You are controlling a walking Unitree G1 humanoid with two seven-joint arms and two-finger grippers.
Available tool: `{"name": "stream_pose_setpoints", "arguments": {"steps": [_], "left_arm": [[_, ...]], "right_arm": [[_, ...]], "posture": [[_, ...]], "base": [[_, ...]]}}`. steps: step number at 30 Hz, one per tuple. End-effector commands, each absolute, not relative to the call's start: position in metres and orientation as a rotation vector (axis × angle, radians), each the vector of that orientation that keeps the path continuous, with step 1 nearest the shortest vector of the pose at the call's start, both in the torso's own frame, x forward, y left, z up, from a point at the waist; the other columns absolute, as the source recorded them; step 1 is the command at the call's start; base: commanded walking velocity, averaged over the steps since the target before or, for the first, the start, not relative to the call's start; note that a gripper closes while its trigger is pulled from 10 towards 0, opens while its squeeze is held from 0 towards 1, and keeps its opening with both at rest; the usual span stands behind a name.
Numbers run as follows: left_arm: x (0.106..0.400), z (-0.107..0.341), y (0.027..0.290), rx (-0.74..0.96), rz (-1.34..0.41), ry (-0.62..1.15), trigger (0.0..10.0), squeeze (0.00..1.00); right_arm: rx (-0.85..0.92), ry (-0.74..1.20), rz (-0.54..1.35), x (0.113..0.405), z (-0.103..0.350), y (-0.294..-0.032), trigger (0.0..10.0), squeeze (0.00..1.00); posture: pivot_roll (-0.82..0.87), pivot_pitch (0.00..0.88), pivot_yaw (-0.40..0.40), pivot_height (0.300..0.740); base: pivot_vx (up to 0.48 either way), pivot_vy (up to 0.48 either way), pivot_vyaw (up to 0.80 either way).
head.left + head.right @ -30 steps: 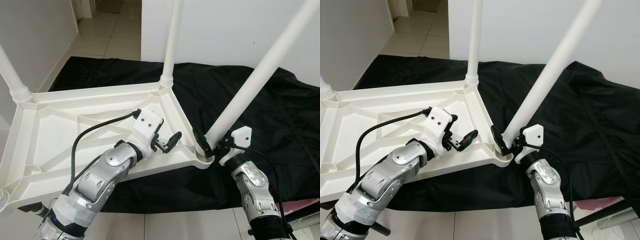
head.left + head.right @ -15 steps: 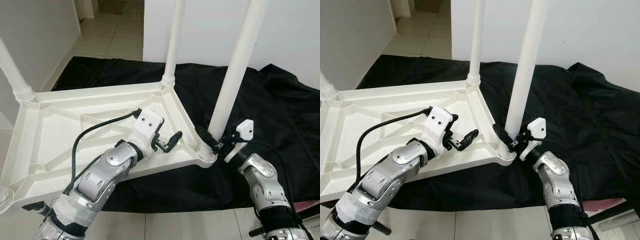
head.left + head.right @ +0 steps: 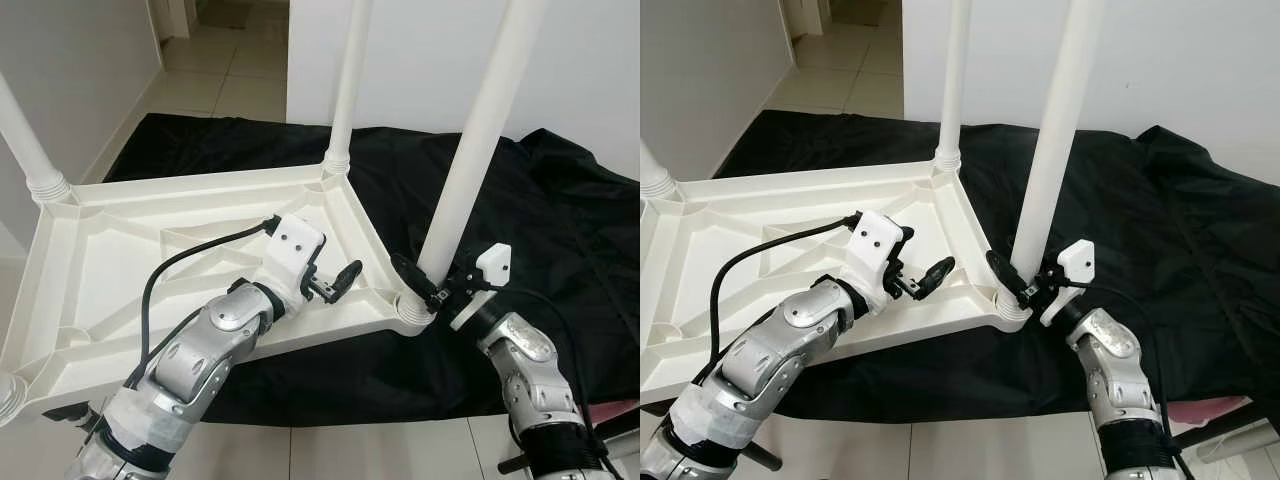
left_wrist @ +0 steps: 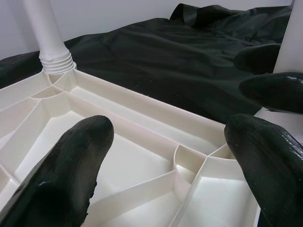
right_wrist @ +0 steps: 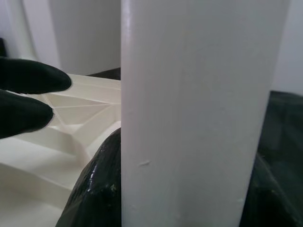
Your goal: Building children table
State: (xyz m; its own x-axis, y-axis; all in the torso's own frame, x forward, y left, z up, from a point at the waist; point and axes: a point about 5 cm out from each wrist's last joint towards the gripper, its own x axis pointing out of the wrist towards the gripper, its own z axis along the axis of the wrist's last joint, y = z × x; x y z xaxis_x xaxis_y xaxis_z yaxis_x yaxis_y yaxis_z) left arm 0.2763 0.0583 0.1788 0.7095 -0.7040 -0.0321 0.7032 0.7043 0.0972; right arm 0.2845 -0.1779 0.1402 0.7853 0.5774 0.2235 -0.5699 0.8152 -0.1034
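Note:
The white plastic table top (image 3: pixel 120 250) lies upside down on a black cloth (image 3: pixel 560 220). Three white legs stand in its corner sockets: far left (image 3: pixel 25 150), far right (image 3: pixel 345 90) and near right (image 3: pixel 475 150). My right gripper (image 3: pixel 428 283) is shut on the near right leg just above its socket (image 3: pixel 412 312). In the right wrist view that leg (image 5: pixel 199 113) stands between the black fingers (image 5: pixel 97 189). My left gripper (image 3: pixel 338 282) hovers open over the ribbed underside close to the right rim, with nothing between its fingers (image 4: pixel 71 165).
The near left corner socket (image 3: pixel 6 395) sits at the picture's edge. A white wall (image 3: pixel 420 50) rises behind the cloth and a grey wall (image 3: pixel 70 60) stands on the left. Tiled floor (image 3: pixel 215 70) leads off to a doorway at the back.
The near right leg swung from a steep rightward tilt to nearly upright in its corner socket, my right gripper moving with it. The left gripper stayed where it was.

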Motion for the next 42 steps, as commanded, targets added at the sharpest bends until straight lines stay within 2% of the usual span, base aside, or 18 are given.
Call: {"name": "stream_pose_setpoints", "arguments": {"steps": [1, 15, 22, 32, 42], "left_arm": [[0.274, 0.180, 0.053, 0.115, -0.904, -0.005, 10.0, 0.00], [0.275, 0.181, 0.052, 0.116, -0.918, -0.004, 10.0, 0.00], [0.275, 0.182, 0.050, 0.115, -0.926, -0.005, 10.0, 0.00], [0.274, 0.183, 0.051, 0.114, -0.919, -0.006, 10.0, 0.00], [0.274, 0.183, 0.052, 0.112, -0.909, -0.005, 10.0, 0.00]], "right_arm": [[-0.066, -0.258, 0.596, 0.280, 0.134, -0.171, 10.0, 0.00], [-0.038, -0.250, 0.461, 0.274, 0.123, -0.175, 10.0, 0.00], [0.006, -0.246, 0.424, 0.288, 0.121, -0.170, 10.0, 0.00], [-0.012, -0.215, 0.481, 0.290, 0.112, -0.151, 10.0, 0.00], [-0.115, -0.189, 0.519, 0.278, 0.099, -0.158, 10.0, 0.00]], "posture": [[-0.02, 0.011, -0.055, 0.740], [-0.03, 0.017, -0.032, 0.740], [-0.03, 0.017, -0.025, 0.740], [-0.02, 0.019, -0.035, 0.740], [-0.03, 0.023, -0.037, 0.740]], "base": [[0.000, 0.000, 0.00], [0.000, 0.000, 0.00], [0.000, 0.000, 0.00], [0.000, 0.000, 0.00], [0.000, 0.000, 0.00]]}}
